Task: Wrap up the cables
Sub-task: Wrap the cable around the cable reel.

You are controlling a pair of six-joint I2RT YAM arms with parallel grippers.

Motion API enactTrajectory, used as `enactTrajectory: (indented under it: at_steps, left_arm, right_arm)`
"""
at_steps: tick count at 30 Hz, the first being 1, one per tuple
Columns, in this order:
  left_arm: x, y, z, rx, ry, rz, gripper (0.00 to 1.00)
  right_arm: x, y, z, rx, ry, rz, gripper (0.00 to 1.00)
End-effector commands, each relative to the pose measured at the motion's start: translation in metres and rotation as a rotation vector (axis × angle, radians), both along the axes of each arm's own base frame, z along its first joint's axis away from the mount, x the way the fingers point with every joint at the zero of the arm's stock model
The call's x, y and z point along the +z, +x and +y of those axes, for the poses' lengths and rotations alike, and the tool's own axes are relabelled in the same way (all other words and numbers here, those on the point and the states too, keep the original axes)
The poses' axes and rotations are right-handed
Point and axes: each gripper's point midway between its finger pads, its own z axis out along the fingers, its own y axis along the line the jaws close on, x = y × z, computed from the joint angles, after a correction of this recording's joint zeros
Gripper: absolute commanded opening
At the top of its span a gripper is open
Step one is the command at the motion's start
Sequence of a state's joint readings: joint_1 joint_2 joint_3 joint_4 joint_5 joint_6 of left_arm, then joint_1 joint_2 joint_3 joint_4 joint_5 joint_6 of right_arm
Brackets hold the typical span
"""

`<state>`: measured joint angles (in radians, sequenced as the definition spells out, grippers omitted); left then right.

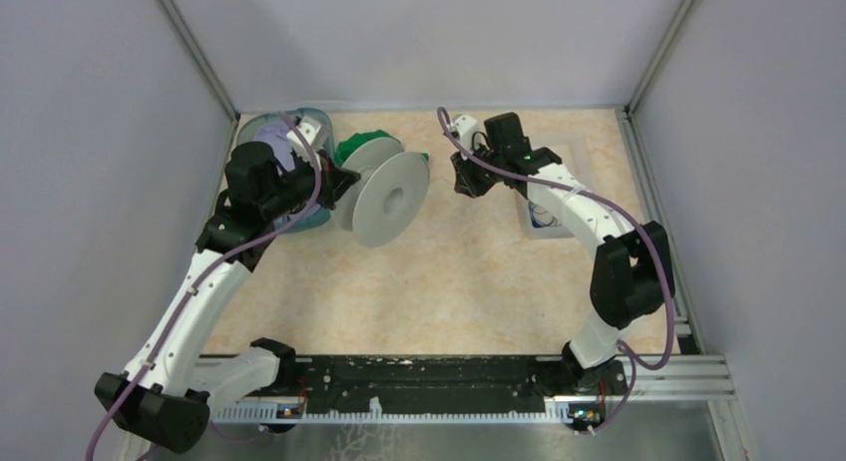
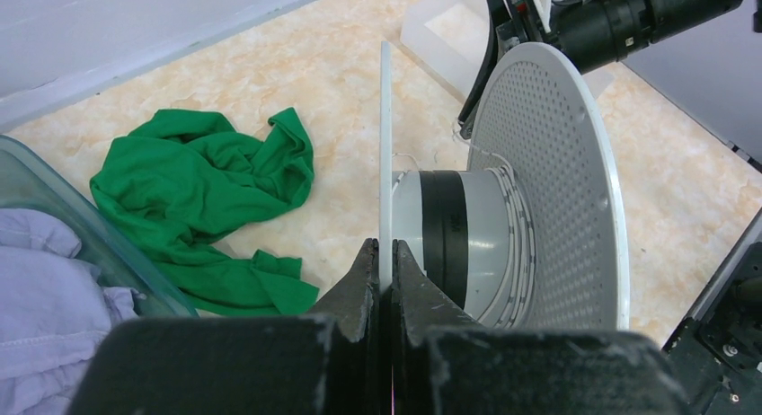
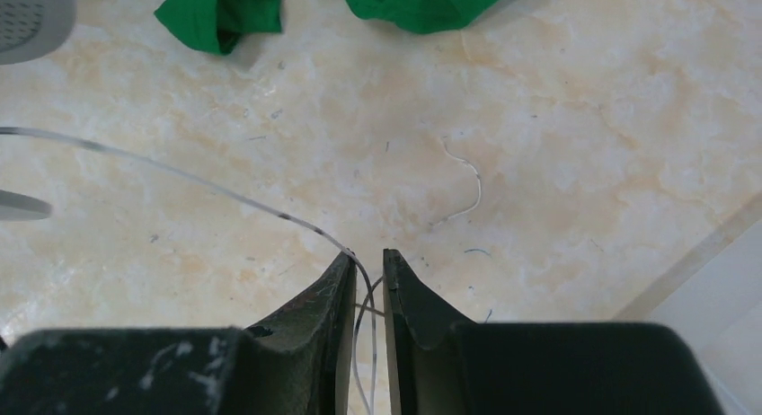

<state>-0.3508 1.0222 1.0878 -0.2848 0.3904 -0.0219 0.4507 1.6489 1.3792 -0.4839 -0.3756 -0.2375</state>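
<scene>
My left gripper (image 2: 384,246) is shut on the thin near flange (image 2: 385,145) of the pale-grey spool (image 1: 389,197), holding it on edge above the table. A hair-thin whitish cable (image 3: 225,195) runs from the spool side across the table into my right gripper (image 3: 367,256). The right jaws stand slightly apart, with the cable looped loose in the gap. Whitish turns lie on the spool hub (image 2: 512,240). In the top view the right gripper (image 1: 464,182) hangs just right of the spool. A small dark blue cable loop (image 1: 544,219) lies in the tray.
A crumpled green cloth (image 2: 198,190) lies behind the spool. A clear bin (image 1: 249,132) holding lilac cloth (image 2: 45,280) sits at the back left. A shallow white tray (image 1: 574,152) stands under the right arm. A short whitish strand (image 3: 472,181) lies loose on the table.
</scene>
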Motion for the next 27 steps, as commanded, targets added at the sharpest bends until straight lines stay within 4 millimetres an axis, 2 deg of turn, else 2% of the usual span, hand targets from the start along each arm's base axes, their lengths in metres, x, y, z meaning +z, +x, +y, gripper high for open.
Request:
enactTrajectory:
  at_steps: [1, 15, 27]
  left_arm:
    - [0.054, -0.008, -0.001, -0.023, -0.087, -0.120, 0.00]
    - [0.070, -0.006, 0.007, 0.007, -0.103, -0.142, 0.00]
    - [0.094, -0.010, 0.012, 0.013, -0.128, -0.174, 0.00]
  right_arm:
    - [0.005, 0.019, -0.013, -0.020, -0.001, -0.084, 0.18]
    - [-0.023, 0.023, -0.056, -0.070, -0.109, -0.093, 0.23]
    - [-0.032, 0.031, -0.095, -0.146, -0.146, -0.093, 0.31]
